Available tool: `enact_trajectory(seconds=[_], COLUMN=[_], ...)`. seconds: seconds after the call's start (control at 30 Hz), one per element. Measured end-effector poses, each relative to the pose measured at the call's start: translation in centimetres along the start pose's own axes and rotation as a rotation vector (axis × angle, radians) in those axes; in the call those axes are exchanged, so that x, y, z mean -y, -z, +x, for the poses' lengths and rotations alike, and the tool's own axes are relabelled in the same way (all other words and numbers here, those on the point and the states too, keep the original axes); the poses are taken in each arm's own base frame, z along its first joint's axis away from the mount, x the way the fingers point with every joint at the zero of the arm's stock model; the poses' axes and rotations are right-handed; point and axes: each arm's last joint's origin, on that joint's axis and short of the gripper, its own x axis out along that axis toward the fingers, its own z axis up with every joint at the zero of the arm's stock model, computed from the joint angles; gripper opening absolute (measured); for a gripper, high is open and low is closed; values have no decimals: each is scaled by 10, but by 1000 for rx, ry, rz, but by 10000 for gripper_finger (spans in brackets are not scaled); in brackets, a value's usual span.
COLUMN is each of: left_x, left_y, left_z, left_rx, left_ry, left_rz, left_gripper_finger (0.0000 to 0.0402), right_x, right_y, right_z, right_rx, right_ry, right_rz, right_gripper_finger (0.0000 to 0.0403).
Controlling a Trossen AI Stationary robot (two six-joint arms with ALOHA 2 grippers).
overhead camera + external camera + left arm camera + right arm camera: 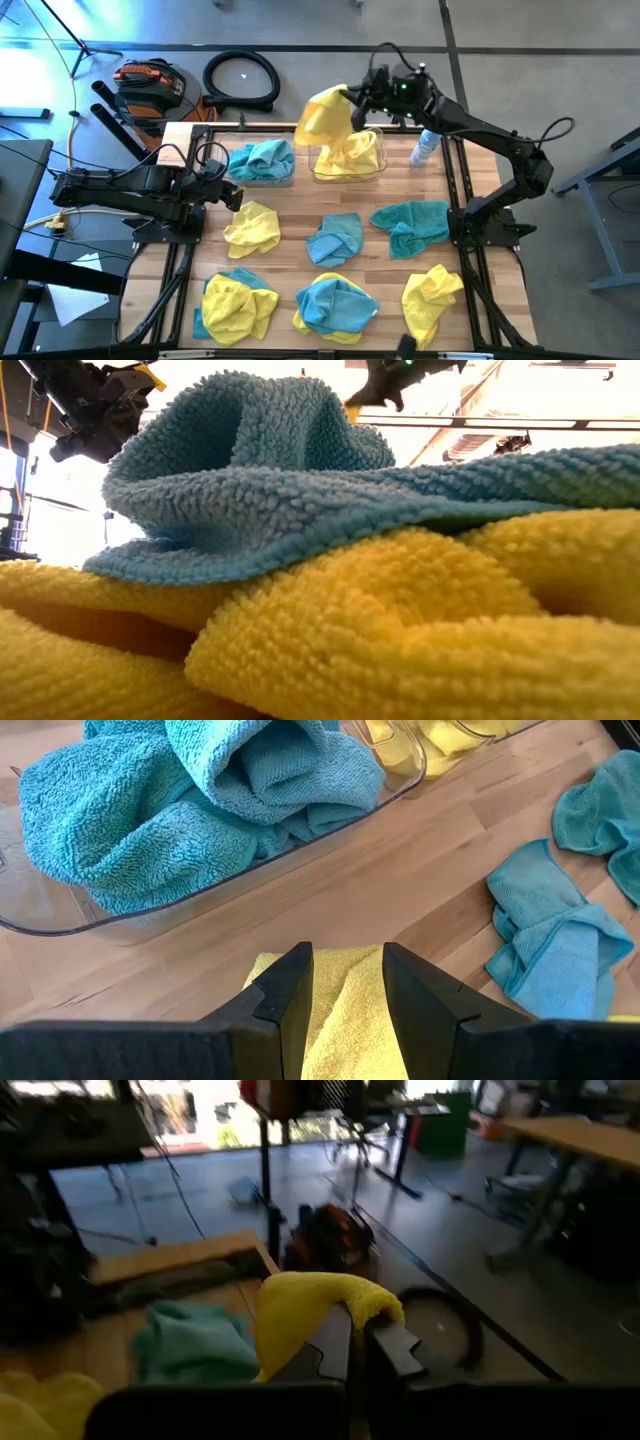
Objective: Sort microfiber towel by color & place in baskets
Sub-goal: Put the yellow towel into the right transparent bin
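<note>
Right claw point(352, 100) was clenched on a yellow towel point(325, 118), held above the yellow-towel basket point(348, 160). Best to lower w/ towel centred, then release. Left claw point(345, 982) hung open over another yellow towel point(340, 1010) beside the blue-towel basket point(262, 175).

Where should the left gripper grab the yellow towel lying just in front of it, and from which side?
Come straight down with the left gripper onto a raised fold near the middle of the yellow towel. It lies crumpled flat on the table, so ridges pinch more easily than its thin edges.
</note>
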Motion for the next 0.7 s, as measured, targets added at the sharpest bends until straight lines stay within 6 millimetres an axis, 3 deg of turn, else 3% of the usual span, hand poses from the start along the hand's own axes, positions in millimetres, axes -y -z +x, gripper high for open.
enact_trajectory(seconds=[0.2,0.53,0.7], left_x=[0,0,-1], left_y=[0,0,-1], left_z=[0,0,0], left_rx=[0,13,27], left_ry=[0,-9,-18], left_rz=[-1,1,1], left_gripper_finger=[113,113,113], right_x=[0,-16,-20], right_y=[9,-26,-24], right_z=[-25,-96,-108], right_rx=[-193,-29,-71], right_ry=[94,46,32], right_rz=[-33,-15,4], right_gripper_finger=[0,0,0])
